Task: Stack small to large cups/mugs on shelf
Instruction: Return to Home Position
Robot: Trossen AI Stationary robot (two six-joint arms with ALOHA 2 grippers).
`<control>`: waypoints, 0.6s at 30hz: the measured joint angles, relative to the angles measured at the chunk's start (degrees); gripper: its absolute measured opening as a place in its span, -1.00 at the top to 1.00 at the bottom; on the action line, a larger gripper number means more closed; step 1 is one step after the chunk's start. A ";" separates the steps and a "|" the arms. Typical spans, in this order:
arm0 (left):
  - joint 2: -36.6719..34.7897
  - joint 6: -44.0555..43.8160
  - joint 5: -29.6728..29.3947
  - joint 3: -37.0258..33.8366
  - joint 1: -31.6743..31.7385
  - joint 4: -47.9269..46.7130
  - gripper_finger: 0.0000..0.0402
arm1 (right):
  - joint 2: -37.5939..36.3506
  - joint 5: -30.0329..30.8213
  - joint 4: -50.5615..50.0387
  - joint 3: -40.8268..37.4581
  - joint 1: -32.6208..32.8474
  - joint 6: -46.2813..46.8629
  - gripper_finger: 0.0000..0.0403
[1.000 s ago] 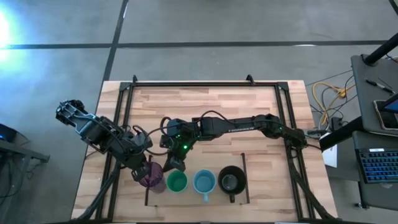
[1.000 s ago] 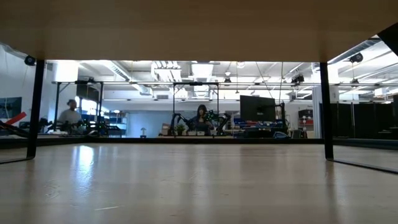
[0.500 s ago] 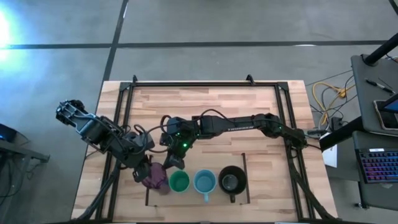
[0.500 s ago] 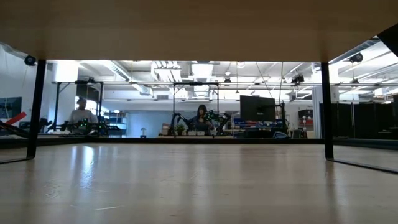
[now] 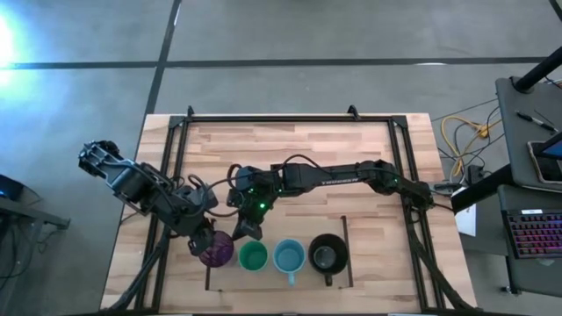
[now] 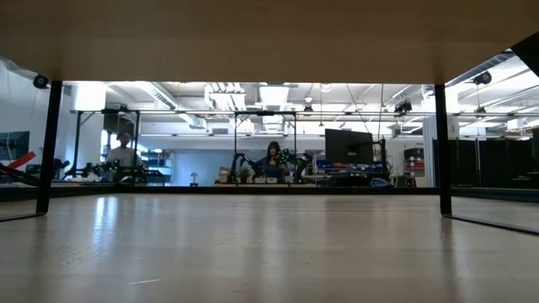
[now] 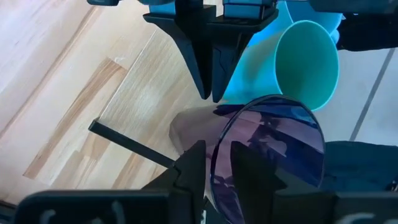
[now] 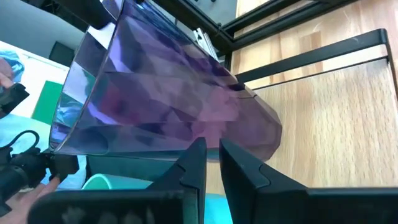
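The translucent purple tumbler [image 5: 217,252] stands at the left end of a row with the green cup [image 5: 253,256], the light-blue mug [image 5: 288,256] and the black mug [image 5: 326,255]. The row is inside the dark-lined shelf area [image 5: 348,230] near the table's near edge. My left gripper [image 5: 205,242] is opening on the tumbler. My right gripper [image 5: 247,232] is shut, its fingertips just at the tumbler's far side, between the tumbler and the green cup. It also shows in the left wrist view [image 7: 209,93]. The low view shows none of these. My left gripper is letting go of the tumbler's rim [image 7: 214,146], one finger [image 7: 247,167] inside the mouth and one [image 7: 191,167] outside the wall. It comes slanting down from the table's left. The tumbler is upright, its mouth up; I cannot tell whether its base rests on the wood. My right gripper has its shut fingertips [image 8: 198,155] right by the tumbler's wall [image 8: 205,124]; I cannot tell whether they touch it.
The black metal frame [image 5: 290,117] runs around the tabletop, with posts at the left and right sides. The wood [image 5: 299,149] lies bare at the far half of the table. In the low view people sit at desks [image 6: 124,156] in the room beyond.
The tumbler's outline in the high view has gone from long to rounder, so it has tipped more upright in my left gripper's hold. Both grippers have stayed almost where they were. A person in the room behind has walked to the right.
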 joint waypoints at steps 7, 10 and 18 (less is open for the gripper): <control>0.00 -0.04 0.04 1.59 0.00 0.01 0.69 | -0.05 -0.16 -0.88 0.00 -0.51 -0.62 0.81; 0.00 0.07 0.04 2.60 0.00 -0.05 0.69 | -0.29 -0.18 -1.52 0.00 -1.07 -1.25 0.81; -0.41 1.75 -2.09 6.03 -0.04 0.00 0.69 | -3.11 -0.31 -4.18 -0.02 -4.16 -4.93 0.81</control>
